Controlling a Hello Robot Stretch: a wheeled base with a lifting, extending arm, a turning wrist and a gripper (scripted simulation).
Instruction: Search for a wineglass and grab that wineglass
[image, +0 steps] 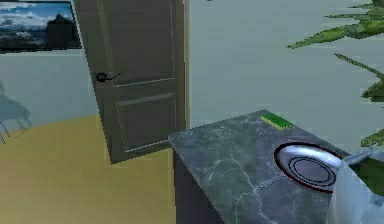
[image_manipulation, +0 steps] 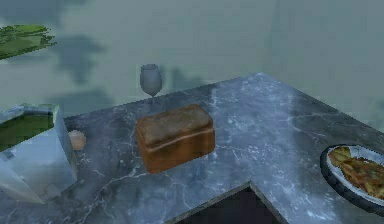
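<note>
Dark grey marbled stone worktop spans your arm side view. A grey panelled door stands at 11 o'clock beyond its corner ahead. A brown rectangular bread loaf lies mid-worktop. The clear stemmed wineglass stands upright at 11 o'clock of the loaf, near the far edge, likely set back to keep clear. Jaws' state: cannot tell.
</note>
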